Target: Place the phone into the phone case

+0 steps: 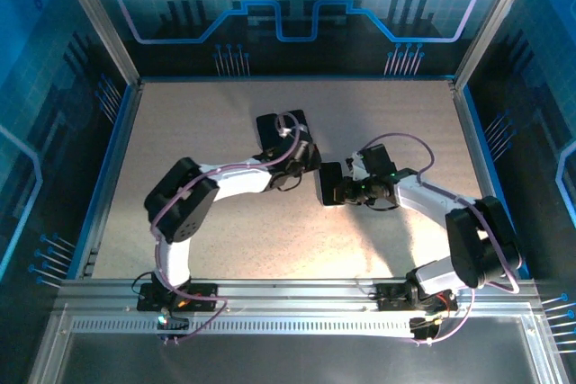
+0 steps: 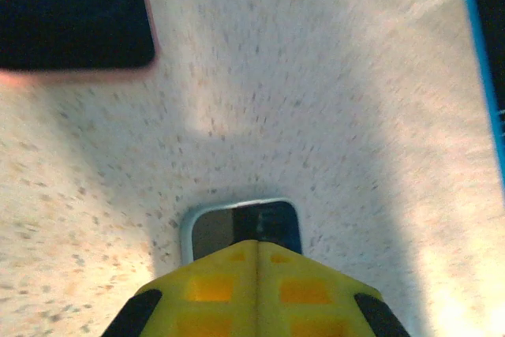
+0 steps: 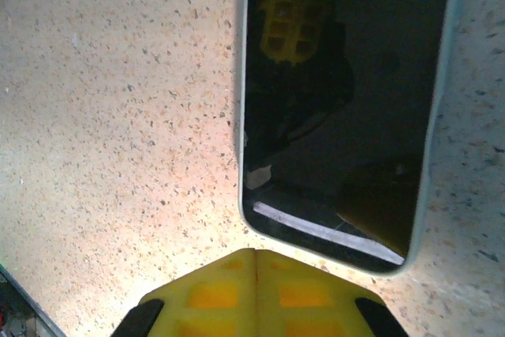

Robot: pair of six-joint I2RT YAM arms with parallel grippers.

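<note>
The phone (image 1: 329,183) lies flat mid-table, a glossy black screen in a pale blue rim. In the right wrist view the phone (image 3: 339,100) mirrors my yellow fingers. My right gripper (image 3: 255,252) is shut, its tips just short of the phone's near short end, and sits at the phone's right side (image 1: 342,192). My left gripper (image 2: 256,242) is shut too, its tips over one end of the phone (image 2: 276,220); I cannot tell if they touch. It stands at the phone's upper left (image 1: 310,163). The phone case (image 1: 273,131), dark with a pinkish edge (image 2: 71,13), lies apart behind the left gripper.
The speckled beige table (image 1: 180,132) is bounded by a blue rim (image 2: 485,92) and aluminium frame posts (image 1: 99,15), with dark blue patterned walls beyond. An aluminium rail (image 1: 297,299) along the near edge carries both arm bases.
</note>
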